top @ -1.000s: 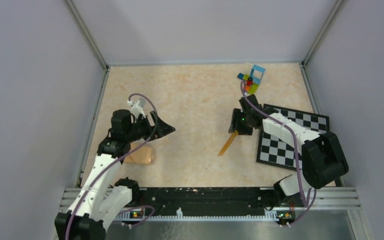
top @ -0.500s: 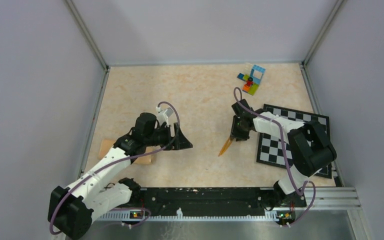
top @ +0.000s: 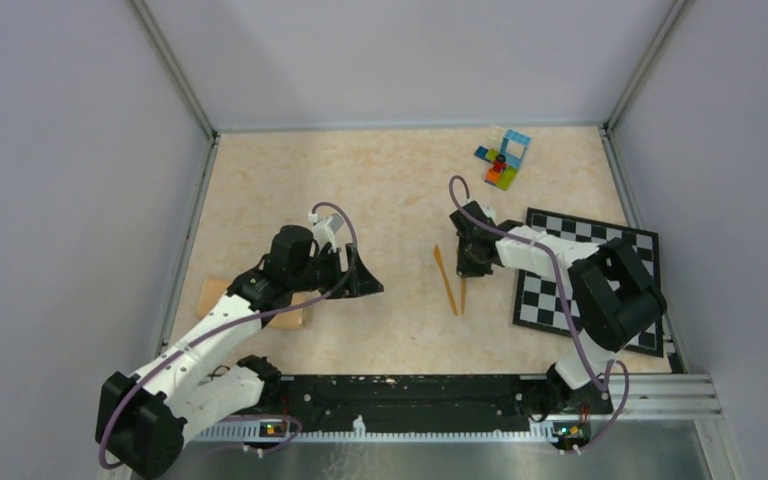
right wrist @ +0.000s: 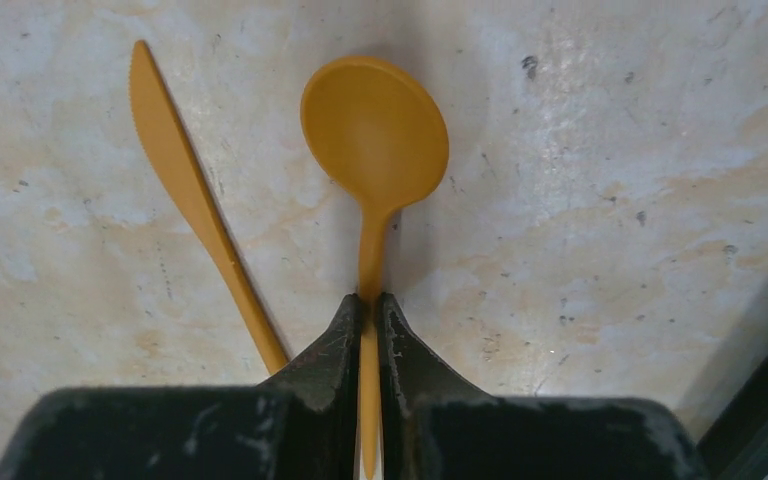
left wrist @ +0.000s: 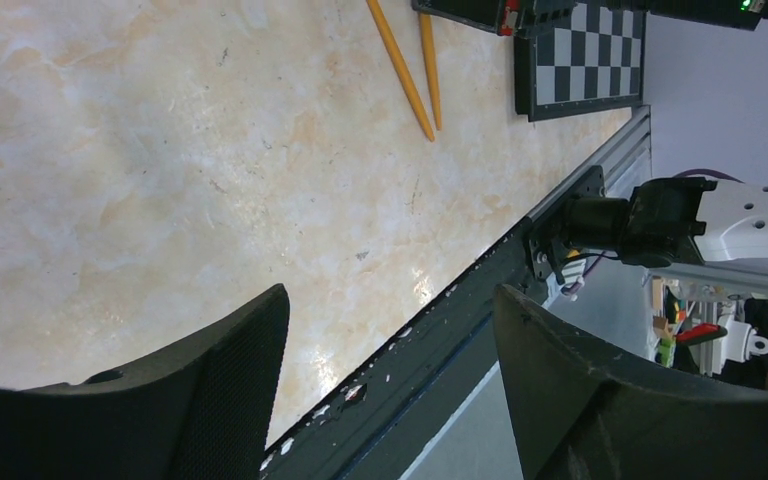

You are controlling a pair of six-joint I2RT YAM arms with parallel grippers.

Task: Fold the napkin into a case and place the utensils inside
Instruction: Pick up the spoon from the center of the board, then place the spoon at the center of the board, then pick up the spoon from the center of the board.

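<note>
Spoon is being clenched at its handle by the right fingers while the left fingers are hanging released.

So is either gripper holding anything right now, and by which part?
The right gripper is shut on the spoon, pinching its handle a little way from the bowl. The left gripper is open and holds nothing.

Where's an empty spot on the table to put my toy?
The biggest bare patch runs along the back wall, from the left wall to the toy bricks. Another lies between the left gripper and the knife, down to the front rail. Crowded: the right side, with spoon, right gripper and checkered board.
</note>
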